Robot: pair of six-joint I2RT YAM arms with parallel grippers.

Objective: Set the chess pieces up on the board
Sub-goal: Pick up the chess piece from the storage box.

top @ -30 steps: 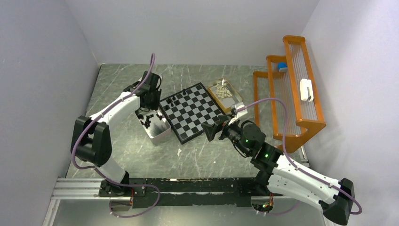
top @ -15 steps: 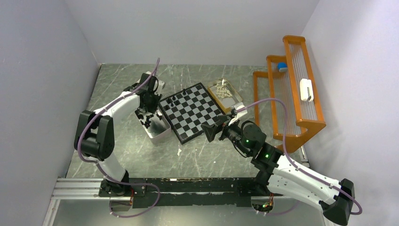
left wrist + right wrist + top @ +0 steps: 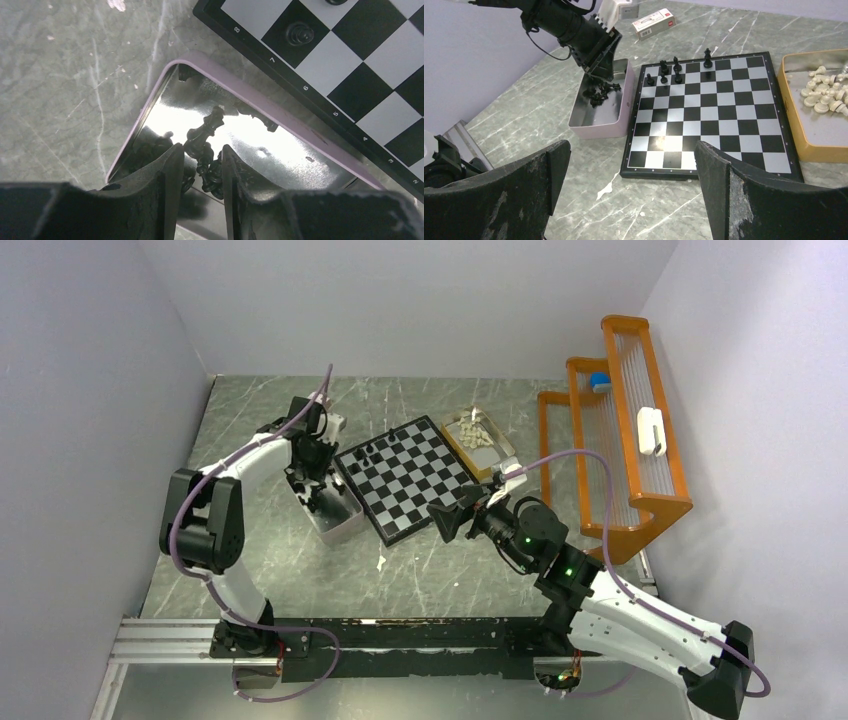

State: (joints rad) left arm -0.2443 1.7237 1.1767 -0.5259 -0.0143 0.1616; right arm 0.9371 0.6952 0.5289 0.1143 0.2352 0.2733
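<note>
Fingers [image 3: 167, 180] of left end effector [image 3: 201, 150] straddle black chess pieces [image 3: 209, 124], perhaps gripping.

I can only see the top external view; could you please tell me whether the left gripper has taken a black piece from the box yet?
Observer: Apparently not; the left wrist view shows the left gripper with fingers apart above the heap of black pieces in the box.
Operator: How many stand on the board?
Observer: In the right wrist view I count six standing pieces, all in the board's two farthest rows.
Operator: And the right gripper?
Observer: Wide open, nothing between its fingers.
</note>
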